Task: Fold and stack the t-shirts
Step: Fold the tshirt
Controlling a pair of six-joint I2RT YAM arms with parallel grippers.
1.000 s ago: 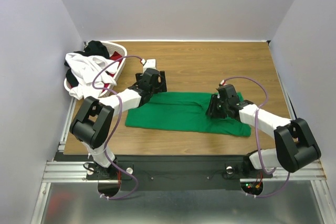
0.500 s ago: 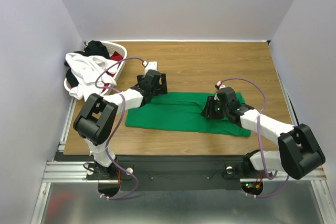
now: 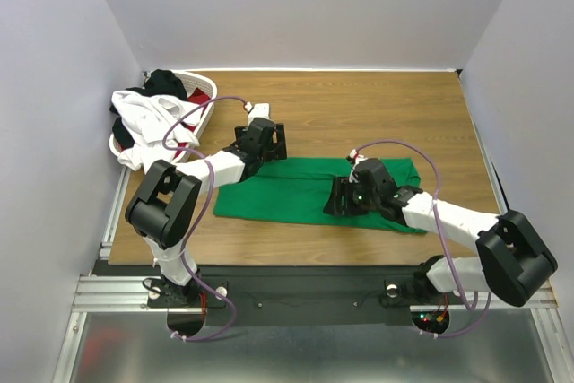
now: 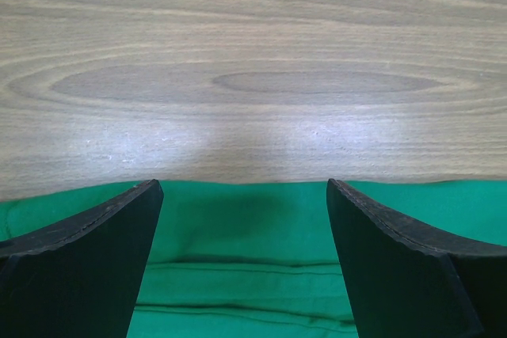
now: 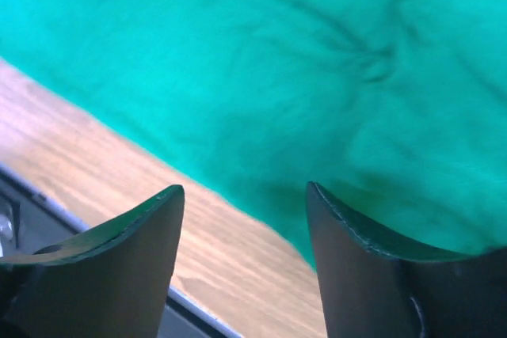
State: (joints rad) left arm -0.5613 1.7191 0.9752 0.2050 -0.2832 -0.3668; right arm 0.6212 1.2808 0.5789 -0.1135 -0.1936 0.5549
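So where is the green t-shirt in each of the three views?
Top external: green t-shirt lying across the middle of the picture.
Left wrist: green t-shirt along the bottom, beyond the fingers.
Right wrist: green t-shirt fills top and right.
Shared landmark: the shirt's edge against the wooden table.

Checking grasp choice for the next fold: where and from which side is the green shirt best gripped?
The green shirt lies flat on the table as a long left-to-right strip. So probably grip its right short end, coming from above with the jaws straddling the edge. Carrying that end leftward would halve the strip.
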